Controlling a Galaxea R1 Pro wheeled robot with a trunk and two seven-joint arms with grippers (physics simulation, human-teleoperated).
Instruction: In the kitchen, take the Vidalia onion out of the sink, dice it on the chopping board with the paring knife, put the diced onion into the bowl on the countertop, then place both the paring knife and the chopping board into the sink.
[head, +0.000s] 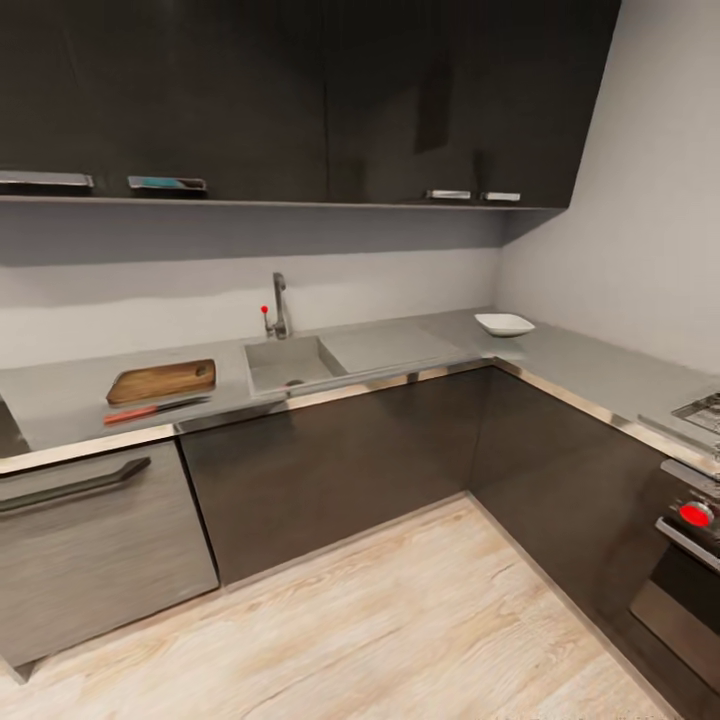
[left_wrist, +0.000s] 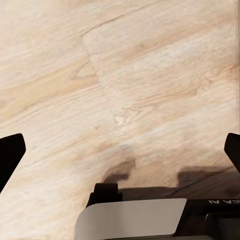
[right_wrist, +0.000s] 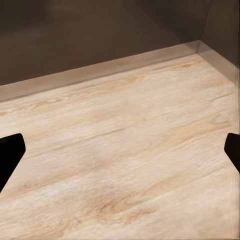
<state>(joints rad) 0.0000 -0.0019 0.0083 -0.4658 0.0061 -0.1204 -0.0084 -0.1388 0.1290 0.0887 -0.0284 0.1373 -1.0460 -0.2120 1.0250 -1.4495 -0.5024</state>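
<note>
Chopping board (head: 162, 381) beside sink (head: 290, 362).

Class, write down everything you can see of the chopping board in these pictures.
The chopping board is a brown, wood-grained rectangle with rounded corners. It lies flat on the grey countertop, to the left of the sink in the head view, with a gap between them. A darker rim runs round its edge. The paring knife, red-handled with a dark blade, lies on the countertop along the board's near edge, close beside it; whether they touch cannot be told. Nothing rests on the board. A handle slot cannot be made out at this distance.
</note>
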